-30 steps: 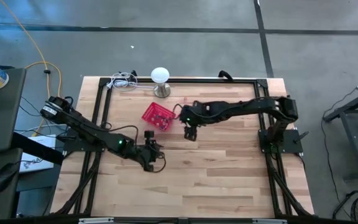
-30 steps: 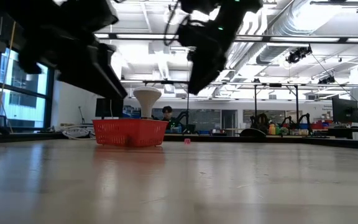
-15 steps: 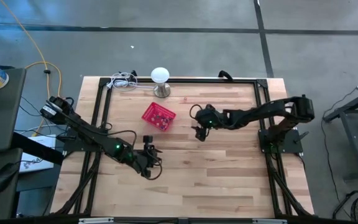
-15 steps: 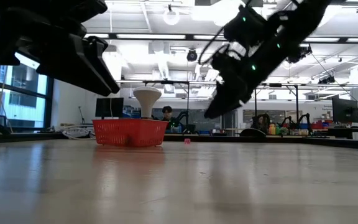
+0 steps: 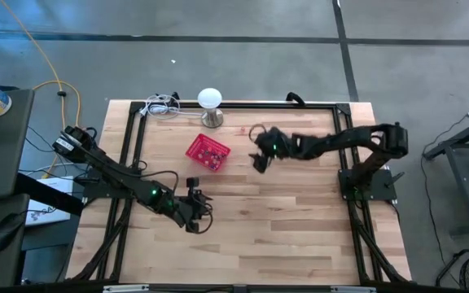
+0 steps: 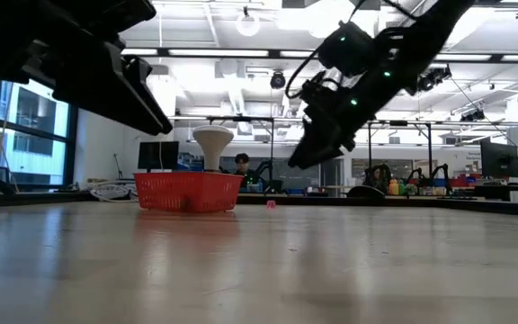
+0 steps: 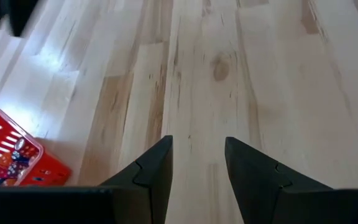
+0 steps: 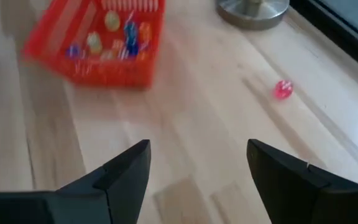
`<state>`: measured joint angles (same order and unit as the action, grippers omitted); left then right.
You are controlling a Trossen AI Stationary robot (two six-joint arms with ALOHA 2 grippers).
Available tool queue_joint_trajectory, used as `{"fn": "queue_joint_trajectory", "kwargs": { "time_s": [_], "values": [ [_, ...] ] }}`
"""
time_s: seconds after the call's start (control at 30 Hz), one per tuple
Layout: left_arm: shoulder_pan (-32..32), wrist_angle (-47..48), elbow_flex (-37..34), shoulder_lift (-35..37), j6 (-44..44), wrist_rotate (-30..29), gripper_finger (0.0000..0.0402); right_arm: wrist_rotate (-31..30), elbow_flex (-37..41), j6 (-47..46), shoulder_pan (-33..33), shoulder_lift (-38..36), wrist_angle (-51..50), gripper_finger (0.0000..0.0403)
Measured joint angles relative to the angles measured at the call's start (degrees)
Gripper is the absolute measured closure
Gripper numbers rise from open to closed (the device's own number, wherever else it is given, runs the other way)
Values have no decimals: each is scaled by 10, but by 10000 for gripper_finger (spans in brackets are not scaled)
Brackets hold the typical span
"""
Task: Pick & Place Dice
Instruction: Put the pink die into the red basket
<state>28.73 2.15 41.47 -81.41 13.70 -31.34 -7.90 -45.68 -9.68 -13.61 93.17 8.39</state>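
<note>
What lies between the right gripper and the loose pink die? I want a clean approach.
Nothing visible: only bare table separates the open right gripper from the pink die; the red basket sits off to one side.

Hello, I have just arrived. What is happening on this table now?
Two robot arms are sorting dice into a red mesh basket. Several dice already lie inside it. One pink die remains loose on the wooden table. The right gripper hangs open and empty, right of the basket. The left gripper waits open, nearer the table's front.
</note>
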Motion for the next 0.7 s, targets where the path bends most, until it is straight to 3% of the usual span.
{"fn": "queue_joint_trajectory", "kwargs": {
  "time_s": [0.3,0.7],
  "values": [
    [-2,-12,0,0,42,0,262,64,-120,28,-102,10,-138,145],
    [0,-22,0,0,39,0,262,96,-302,78,-140,182,-284,145]
  ]
}}
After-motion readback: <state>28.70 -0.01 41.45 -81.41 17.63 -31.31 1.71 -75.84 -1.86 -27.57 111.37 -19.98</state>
